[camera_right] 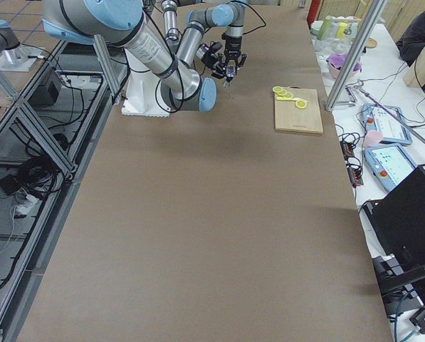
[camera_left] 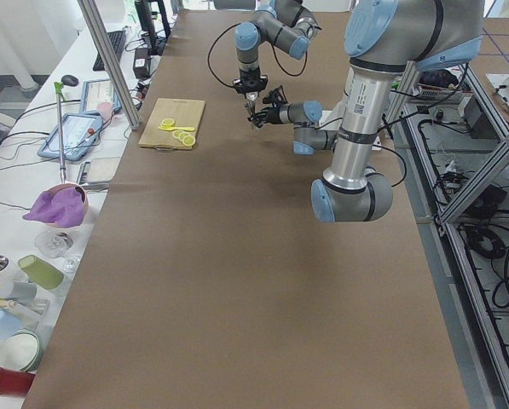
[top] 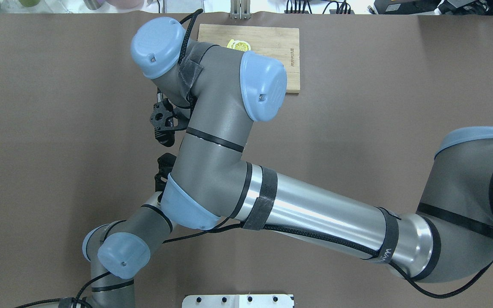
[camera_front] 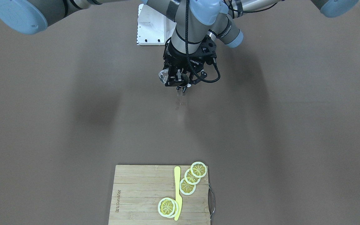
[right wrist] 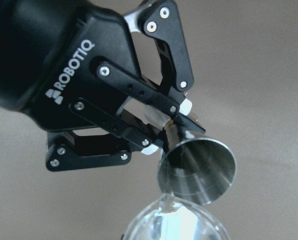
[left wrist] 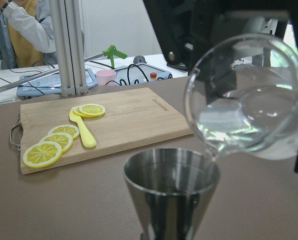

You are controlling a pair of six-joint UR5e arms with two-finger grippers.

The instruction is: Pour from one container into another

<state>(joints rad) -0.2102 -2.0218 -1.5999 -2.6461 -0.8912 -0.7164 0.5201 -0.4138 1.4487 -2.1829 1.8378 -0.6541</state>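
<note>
I see the brown table (camera_front: 73, 125), with a bamboo cutting board (left wrist: 134, 117) well apart from both arms. Above the table, the clear glass flask (left wrist: 246, 95), a little liquid pooled inside, hangs steeply tipped in my right gripper (camera_left: 251, 100), which is clamped on it. Its lip points down over the rim below. There the left gripper (right wrist: 169, 125) pinches the steel cone cup (left wrist: 171, 195) by its stem, upright, mouth up.

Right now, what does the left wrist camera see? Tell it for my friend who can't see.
A clear round glass jug, tipped with clear liquid inside, holds its lip just over the rim of a shiny cone-shaped metal cup. Behind them, a wooden cutting board on the brown table carries yellow lemon slices and a yellow plastic knife.
</note>
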